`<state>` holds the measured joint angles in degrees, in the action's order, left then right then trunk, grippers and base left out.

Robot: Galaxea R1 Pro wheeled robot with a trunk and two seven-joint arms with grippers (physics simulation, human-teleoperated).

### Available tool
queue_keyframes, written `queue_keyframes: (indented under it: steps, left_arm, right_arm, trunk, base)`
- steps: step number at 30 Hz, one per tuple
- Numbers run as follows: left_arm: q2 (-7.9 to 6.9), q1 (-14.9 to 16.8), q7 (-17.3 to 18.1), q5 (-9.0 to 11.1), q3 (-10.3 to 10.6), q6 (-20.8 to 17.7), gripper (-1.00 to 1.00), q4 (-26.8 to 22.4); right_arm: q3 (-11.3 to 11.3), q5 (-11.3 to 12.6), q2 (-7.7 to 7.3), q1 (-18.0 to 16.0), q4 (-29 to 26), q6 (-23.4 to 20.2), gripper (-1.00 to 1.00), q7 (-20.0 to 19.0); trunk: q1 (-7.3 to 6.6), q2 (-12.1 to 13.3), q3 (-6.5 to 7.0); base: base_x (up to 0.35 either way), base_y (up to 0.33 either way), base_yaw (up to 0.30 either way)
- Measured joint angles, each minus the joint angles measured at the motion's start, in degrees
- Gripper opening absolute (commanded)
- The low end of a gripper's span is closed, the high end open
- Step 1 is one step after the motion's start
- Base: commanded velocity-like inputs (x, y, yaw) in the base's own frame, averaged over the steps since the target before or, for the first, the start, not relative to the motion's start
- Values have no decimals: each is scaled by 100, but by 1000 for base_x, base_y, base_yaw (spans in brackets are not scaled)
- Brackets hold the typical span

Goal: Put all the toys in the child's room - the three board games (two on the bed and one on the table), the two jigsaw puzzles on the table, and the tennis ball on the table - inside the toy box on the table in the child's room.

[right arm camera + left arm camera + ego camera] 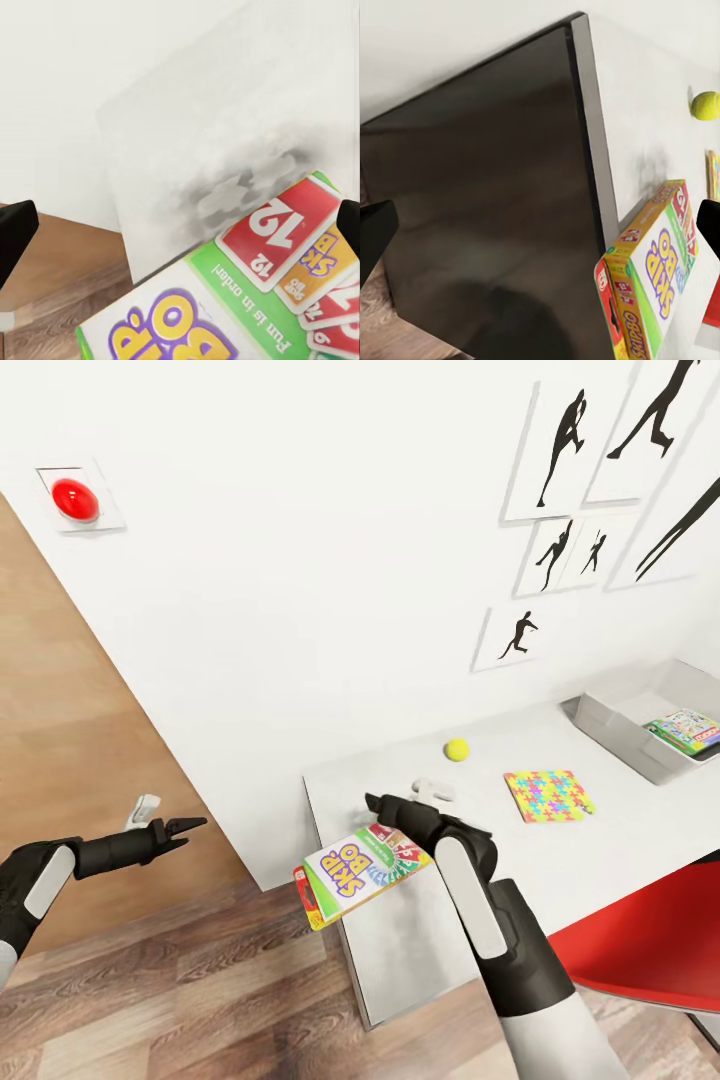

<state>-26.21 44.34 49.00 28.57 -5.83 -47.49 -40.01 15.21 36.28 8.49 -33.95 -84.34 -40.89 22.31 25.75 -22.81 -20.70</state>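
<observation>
The right gripper (398, 830) was open and empty above one end of a board game (362, 866), a thin, stiff, light box lying on the near corner of the white table (620, 860). Its slick print probably favours an edge grip. The left gripper (178, 827) hung empty over the wood floor (180, 980), fingers wide open. Farther along lay a ball (458, 749), a puzzle (549, 795) and the grey toy box (610, 725).

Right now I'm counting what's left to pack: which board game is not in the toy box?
The Skip-Bo board game, lying on the table's near corner. The other board game already lies inside the toy box.
</observation>
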Motion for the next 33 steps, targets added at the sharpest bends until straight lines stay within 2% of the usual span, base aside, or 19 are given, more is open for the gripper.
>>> queue_keyframes:
  steps: [8,13,21,24,27,29,30,33]
  left_arm:
    - [19,0,-6,-6,2,3,100,14]
    - [96,0,-11,-15,59,23,100,43]
    - [131,2,73,6,141,56,100,54]
    - [133,2,92,21,146,55,100,54]
    - [134,2,201,36,154,52,100,54]
    - [131,2,412,29,162,55,100,54]
    - [125,2,598,17,165,55,100,54]
    - [106,-7,984,-9,169,60,100,54]
  right_arm:
    - [-4,64,-46,106,-392,-372,100,-17]
    - [-19,88,-53,120,-487,-502,100,-26]
    - [-43,166,-67,146,-598,-599,100,-50]
    - [-51,171,-112,174,-602,-599,100,-174]
    - [-117,173,-267,281,-604,-576,100,-509]
    - [-304,173,-429,367,-604,-553,100,-950]
    - [-473,169,-523,422,-604,-543,100,-1338]
    - [-801,231,-632,536,-606,-517,100,-2203]
  trunk:
    - [0,0,0]
    - [0,0,4]
    - [0,0,54]
    - [0,0,77]
    - [0,0,101]
    - [0,0,116]
    - [0,0,124]
    - [0,0,147]
  base:
    - [0,0,0]
    - [0,0,-27]
    - [0,0,-142]
    - [0,0,-168]
    - [0,0,-170]
    - [0,0,-171]
    - [0,0,-170]
    - [0,0,-162]
